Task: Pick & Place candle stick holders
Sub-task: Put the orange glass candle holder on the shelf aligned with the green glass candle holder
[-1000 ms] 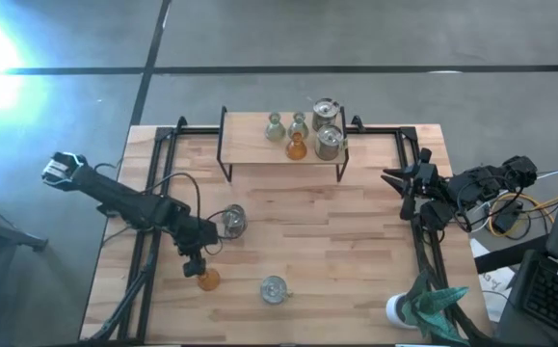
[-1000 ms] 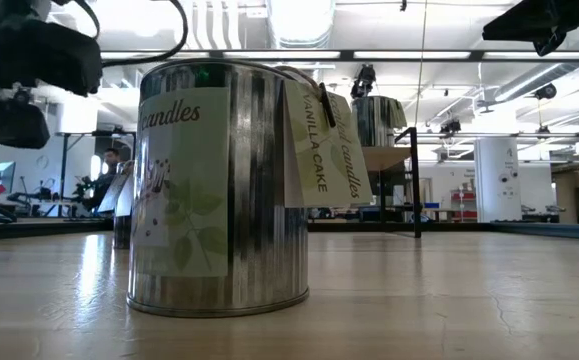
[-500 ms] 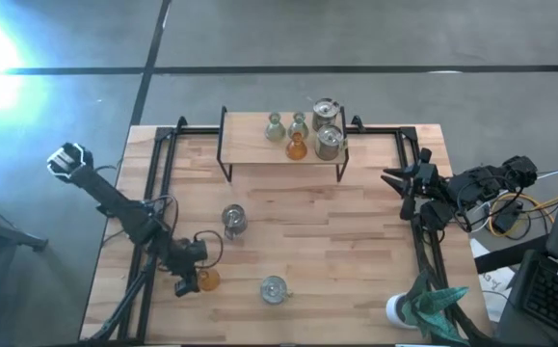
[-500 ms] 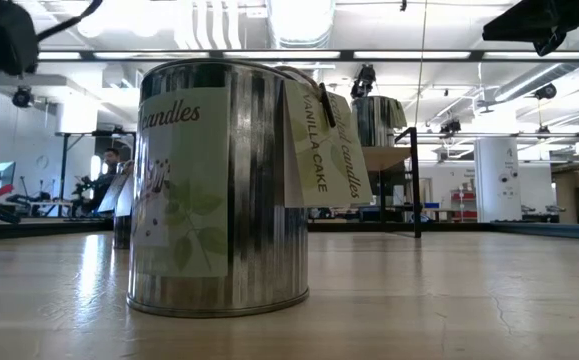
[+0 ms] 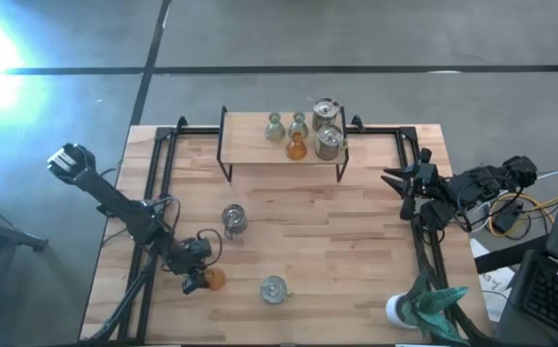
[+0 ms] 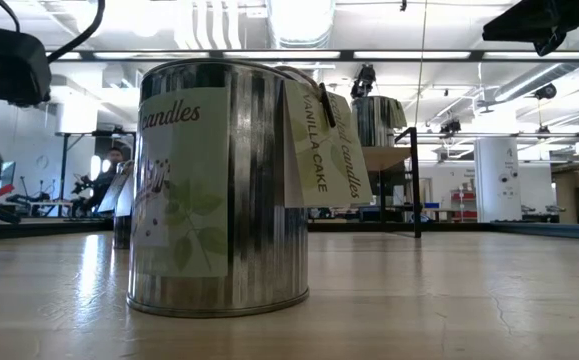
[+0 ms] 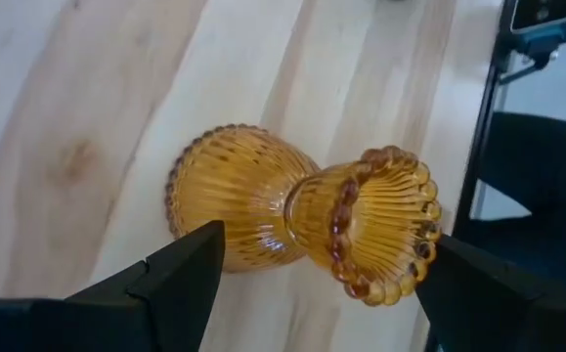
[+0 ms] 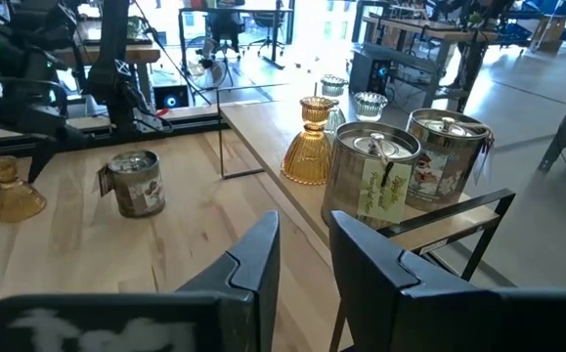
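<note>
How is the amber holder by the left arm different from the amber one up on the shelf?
The amber holder on the table stands alone, framed by the open left pincer. The amber holder on the shelf sits raised on the shelf, among green holders and tins, with no pincer near. Both are ribbed amber glass, standing upright.

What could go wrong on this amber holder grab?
The left end effector is open, its fingers either side of the amber holder, whose ribbed body narrows to a waist: closing on the flare may let it slip or tip. The silver candle tin stands close by on the table; a swing toward it could clip it.
</note>
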